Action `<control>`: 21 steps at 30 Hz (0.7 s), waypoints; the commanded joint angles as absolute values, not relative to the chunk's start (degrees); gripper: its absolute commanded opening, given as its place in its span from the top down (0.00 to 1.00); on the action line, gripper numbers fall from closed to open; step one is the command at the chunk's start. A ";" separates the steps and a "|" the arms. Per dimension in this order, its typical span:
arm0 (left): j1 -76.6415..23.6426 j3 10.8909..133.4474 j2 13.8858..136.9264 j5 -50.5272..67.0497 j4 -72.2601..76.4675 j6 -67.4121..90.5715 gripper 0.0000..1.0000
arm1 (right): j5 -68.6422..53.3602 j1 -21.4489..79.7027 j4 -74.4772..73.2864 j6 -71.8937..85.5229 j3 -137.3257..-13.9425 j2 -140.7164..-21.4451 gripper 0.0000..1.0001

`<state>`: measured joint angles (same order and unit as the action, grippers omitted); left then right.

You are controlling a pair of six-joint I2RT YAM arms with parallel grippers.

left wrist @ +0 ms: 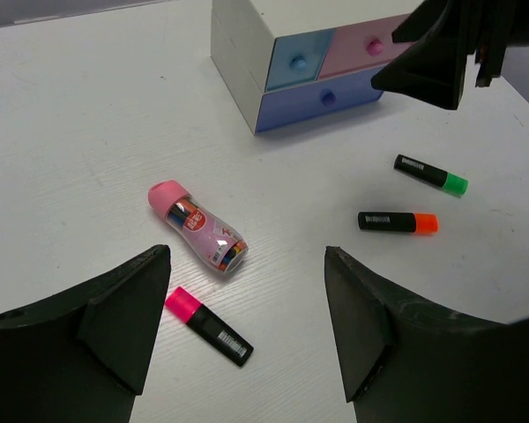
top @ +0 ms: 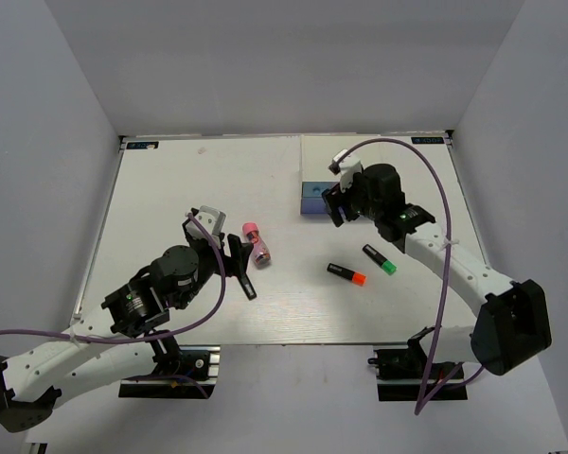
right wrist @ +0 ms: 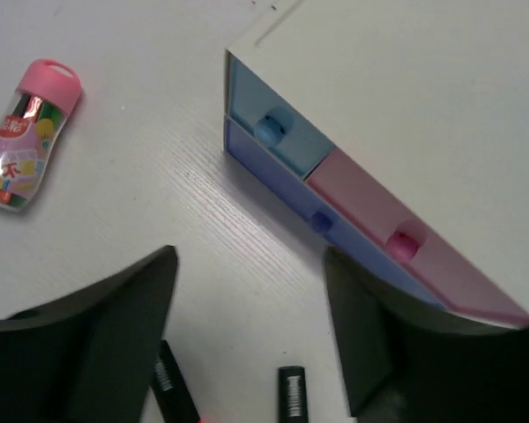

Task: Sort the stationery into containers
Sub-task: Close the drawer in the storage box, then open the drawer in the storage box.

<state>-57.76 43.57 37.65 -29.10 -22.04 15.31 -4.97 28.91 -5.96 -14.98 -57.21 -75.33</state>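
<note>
The left fingers [left wrist: 115, 326] are wide apart and hold nothing. Just past them on the white counter [left wrist: 88, 132] lie the pink marker [left wrist: 208, 324] and the tube with the pink cap [left wrist: 198, 227], close together. The right fingers [right wrist: 97, 335] are apart and empty too, right in front of the white box [right wrist: 406, 106], whose blue drawer [right wrist: 273, 132], pink drawer [right wrist: 370, 198] and purple drawer [right wrist: 273, 189] are all shut. The orange marker [left wrist: 397, 222] and the green marker [left wrist: 430, 174] lie near each other, not touching, out in front of the box.

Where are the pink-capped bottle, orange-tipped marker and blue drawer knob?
pink-capped clear bottle [left wrist: 198, 227], left wrist view, labelled body.
orange-tipped black marker [left wrist: 395, 222], left wrist view, black barrel.
round blue drawer knob [right wrist: 270, 129], right wrist view, its centre.
</note>
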 commanded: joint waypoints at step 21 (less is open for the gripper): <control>-57.57 43.77 37.18 -28.92 -21.88 15.29 0.19 | 12.74 23.29 6.24 9.14 -51.77 -81.56 0.51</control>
<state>-57.76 43.57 37.34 -29.10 -22.04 15.31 9.85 23.90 2.07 7.44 -49.43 -80.27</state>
